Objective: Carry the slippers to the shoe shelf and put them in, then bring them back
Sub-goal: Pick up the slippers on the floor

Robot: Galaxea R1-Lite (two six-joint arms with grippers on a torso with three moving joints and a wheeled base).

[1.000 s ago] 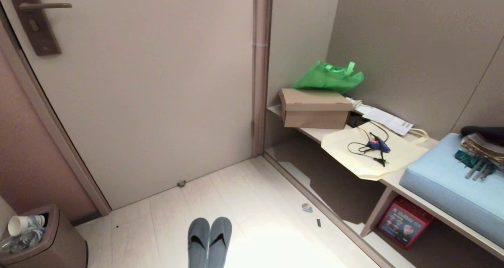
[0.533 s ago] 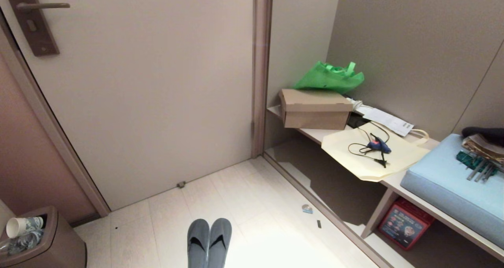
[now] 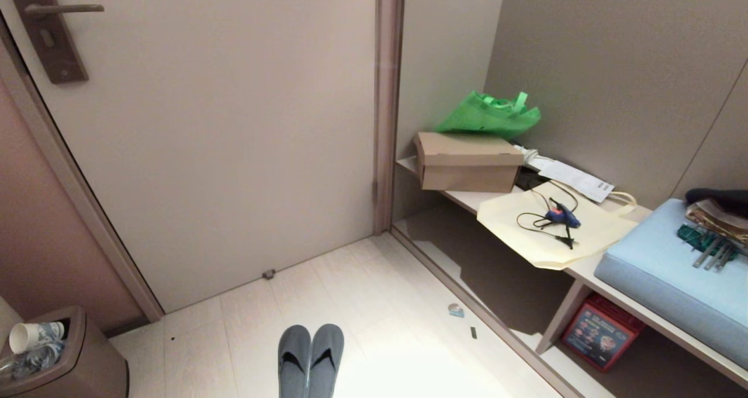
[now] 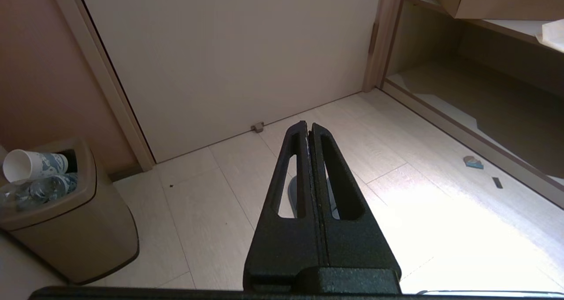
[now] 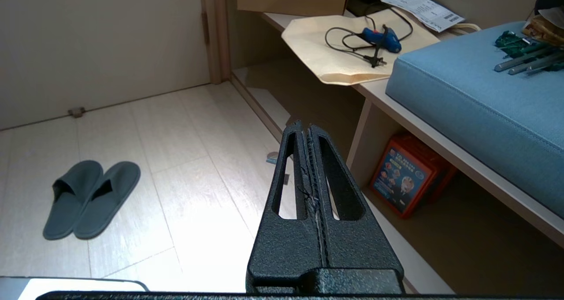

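Pale floor tiles [image 3: 362, 304] before a closed door [image 3: 222, 141] carry the slippers [image 3: 310, 360], side by side with toes toward the door, well apart from the shoe shelf [image 3: 467, 252] on our right (its left bay holds nothing). Our left gripper [image 4: 308, 128] and right gripper [image 5: 304, 128] are both clenched, grasping nothing.

A pair of slippers [image 3: 310, 360] lies side by side on the floor [image 3: 362, 293] before a closed door [image 3: 204, 129], with a waste bin [image 3: 76, 360] to their left. To the right, the shoe shelf [image 3: 467, 269] sits under a table [image 3: 467, 199] carrying a cardboard box [image 3: 466, 161], a tote bag [image 3: 555, 228] with a glue gun [image 3: 560, 215] on it, and a cushion [image 3: 672, 275].
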